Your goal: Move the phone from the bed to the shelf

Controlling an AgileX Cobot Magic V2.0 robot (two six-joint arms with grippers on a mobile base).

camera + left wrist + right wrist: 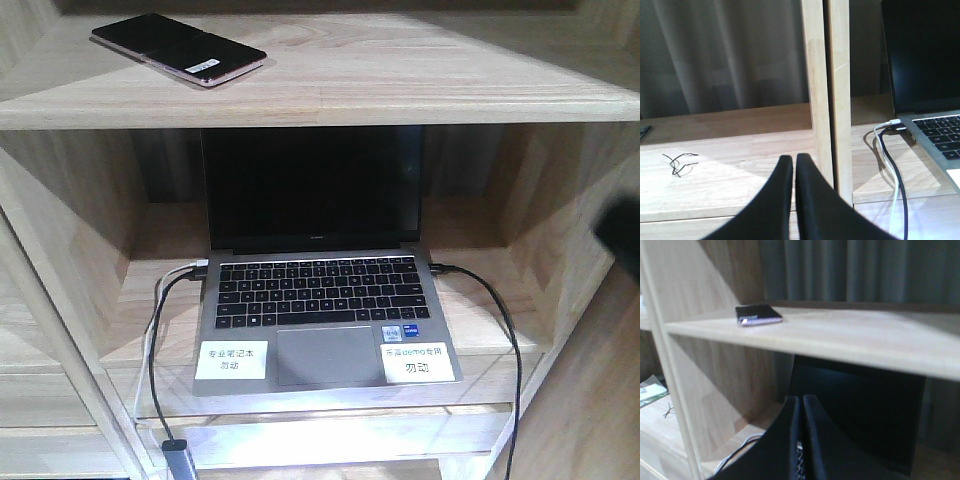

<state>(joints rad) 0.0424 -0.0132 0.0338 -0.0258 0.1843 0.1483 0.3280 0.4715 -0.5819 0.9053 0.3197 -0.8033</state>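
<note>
The phone [180, 49] lies flat on the upper board of the wooden shelf [400, 80], at its left, black face up with a pinkish rim. From the right wrist the phone [758, 315] shows on that board, up and to the left of my right gripper [800, 400], which is shut and empty below the board's level. A dark blur at the front view's right edge may be that arm. My left gripper [793, 160] is shut and empty beside the shelf's upright panel [827, 95], over a lower board. The bed is out of view.
An open grey laptop [320, 300] with two white stickers sits in the compartment under the phone's board. Black and white cables [155, 340] hang from its left side and a black one [500, 330] from its right. A loose black wire [680, 164] lies on the left board.
</note>
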